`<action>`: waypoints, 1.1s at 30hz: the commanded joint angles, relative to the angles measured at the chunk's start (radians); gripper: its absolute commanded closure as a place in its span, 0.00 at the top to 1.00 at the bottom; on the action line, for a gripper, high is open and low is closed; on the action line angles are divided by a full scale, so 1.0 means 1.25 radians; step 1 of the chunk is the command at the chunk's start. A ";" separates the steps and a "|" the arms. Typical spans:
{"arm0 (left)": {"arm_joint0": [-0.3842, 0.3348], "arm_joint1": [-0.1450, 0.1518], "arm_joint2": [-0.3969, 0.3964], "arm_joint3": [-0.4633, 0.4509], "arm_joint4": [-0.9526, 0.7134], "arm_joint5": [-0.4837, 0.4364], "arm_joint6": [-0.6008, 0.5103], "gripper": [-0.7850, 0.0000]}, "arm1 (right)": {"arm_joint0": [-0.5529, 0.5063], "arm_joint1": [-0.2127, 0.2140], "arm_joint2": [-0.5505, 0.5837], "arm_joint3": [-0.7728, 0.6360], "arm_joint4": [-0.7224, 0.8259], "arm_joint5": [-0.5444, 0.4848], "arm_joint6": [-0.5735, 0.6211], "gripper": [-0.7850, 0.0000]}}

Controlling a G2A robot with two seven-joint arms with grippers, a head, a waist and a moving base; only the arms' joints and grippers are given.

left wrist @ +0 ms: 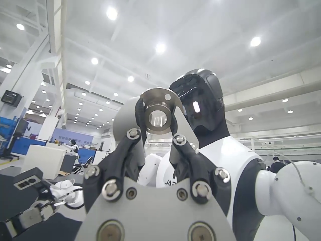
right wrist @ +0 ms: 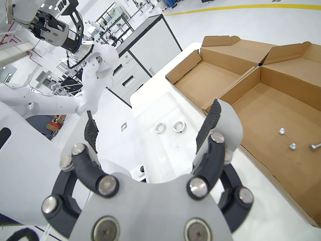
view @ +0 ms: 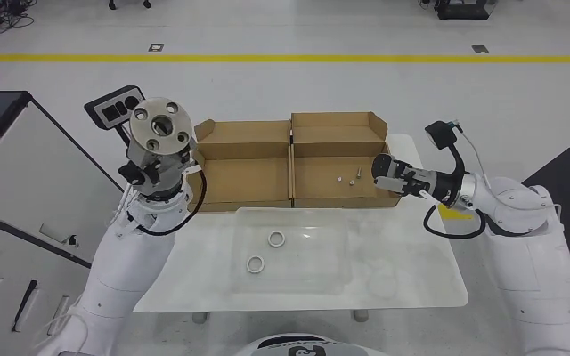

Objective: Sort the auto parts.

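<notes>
Closest to the top camera is the flange (view: 161, 125), held high over the counter's (view: 427, 289) left end with the left jaws clamped on its hub. It sits disc up, likely so it can be carried across to a box. On the other side the right jaws stand wide apart, holding nothing, at the right box's (view: 338, 147) right edge, just beside a few small fasteners (view: 347, 179) on its floor. That box seems to collect small hardware; the left box (view: 240, 151) probably awaits larger parts. Two rings (view: 277, 238) lie unsorted in the clear tray (view: 356, 262).
</notes>
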 commanded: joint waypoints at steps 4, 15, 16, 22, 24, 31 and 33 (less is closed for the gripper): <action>0.001 -0.001 0.000 0.000 -0.002 -0.001 0.001 0.00 | 0.000 0.000 0.000 0.000 0.000 0.000 0.000 1.00; 0.001 -0.001 -0.001 0.000 0.002 0.005 0.003 0.00 | 0.000 0.000 0.000 0.000 0.000 0.000 0.000 1.00; 0.003 0.000 -0.008 -0.002 0.027 0.021 -0.002 0.00 | 0.000 0.000 0.000 0.000 0.000 0.000 0.000 1.00; 0.043 0.006 -0.046 0.026 0.200 0.102 -0.010 0.00 | 0.000 0.000 0.000 0.000 0.000 0.000 0.000 1.00; 0.055 0.006 -0.054 0.031 0.248 0.127 0.005 0.00 | 0.000 0.000 0.000 0.000 0.000 0.000 0.000 1.00; 0.035 0.000 -0.055 0.052 0.360 0.172 0.067 0.00 | 0.000 0.000 0.000 0.000 0.000 0.000 0.000 1.00; 0.011 -0.002 -0.049 0.071 0.400 0.193 0.078 0.00 | 0.000 0.000 0.000 0.000 0.000 0.000 0.000 1.00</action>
